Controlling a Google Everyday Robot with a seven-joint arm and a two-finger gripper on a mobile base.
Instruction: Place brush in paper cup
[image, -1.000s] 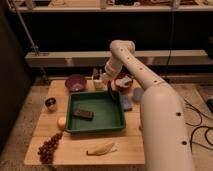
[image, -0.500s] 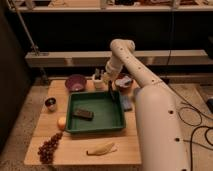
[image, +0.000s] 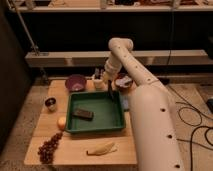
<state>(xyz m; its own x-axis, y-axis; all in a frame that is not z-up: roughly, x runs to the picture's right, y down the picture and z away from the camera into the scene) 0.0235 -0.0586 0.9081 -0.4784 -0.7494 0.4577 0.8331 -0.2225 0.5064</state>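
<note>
Camera view: white arm reaches from lower right up and over the wooden table (image: 75, 150), elbow high near the back shelf, forearm coming down to the hand (image: 109, 80) at the back edge of the green tray (image: 95, 127). Hand is low over the tray's rear right corner, just beside the paper cup (image: 99, 83). Hand is dark and small here; cannot tell if it is open or closed. A slim dark stick, apparently the brush (image: 110, 90), hangs roughly upright below the hand, lower tip near the tray's back rim; cannot tell whether it touches the tray. Paper cup stands upright behind the tray, between the purple bowl (image: 75, 82) on its left and a reddish bowl (image: 122, 81) on its right; dark items stick up from the cup, too blurred to name. Inside the tray lies a dark flat block (image: 83, 114), left of centre. Small dark metal cup (image: 50, 103) stands left of the tray. A round yellow-orange fruit (image: 61, 122) touches the tray's left front side. Grapes (image: 49, 147) lie at the table's front left, banana (image: 102, 148) in front of the tray.
</note>
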